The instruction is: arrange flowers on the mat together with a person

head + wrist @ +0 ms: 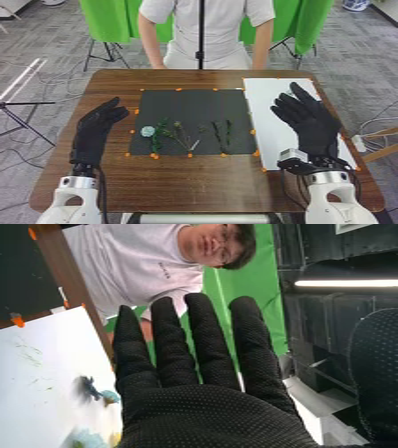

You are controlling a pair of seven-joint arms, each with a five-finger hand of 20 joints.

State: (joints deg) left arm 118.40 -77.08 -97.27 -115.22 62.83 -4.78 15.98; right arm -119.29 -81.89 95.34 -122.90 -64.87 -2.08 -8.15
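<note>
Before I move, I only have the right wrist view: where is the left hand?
Observer: The left hand is over the wood, just left of the black mat.
Operator: Copy. Whereabouts on that mat are the stems?
Observer: All of the stems I see there are on the half nearer the robot.
Operator: Any bloom among them that I could steer by?
Observer: Yes, a pale blue flower at the left end of the group.
</note>
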